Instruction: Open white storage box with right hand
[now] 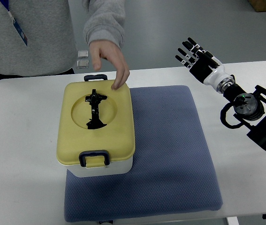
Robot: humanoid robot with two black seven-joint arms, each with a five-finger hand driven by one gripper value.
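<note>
The storage box (95,166) sits toward the far-left part of the white table (20,154), resting on the left end of a blue-grey quilted mat (170,154). Its body is white, seen only as a low band under a pale yellow lid (118,126) with rounded corners. The lid is closed. A dark navy latch (94,158) clips over the near edge of the lid, and a matching one (95,77) shows at the far edge. In the middle of the lid is a round shallow recess with a black fold-down handle (94,110) lying flat in it.

To the right of the box the mat is bare all the way to its right edge, giving a wide clear stretch of cloth. The box's left side hangs past the mat's edge over plain tabletop, with open table further left.

Farther back on the right, the robot's right hand (197,57) hangs above the far right corner of the table, well apart from the box. Its black fingers (185,50) are stretched out straight and a little spread, holding nothing.

At the far edge stands a person in a grey sweatshirt (34,33), whose hand (109,63) reaches down with fingertips touching the far right corner of the lid.
</note>
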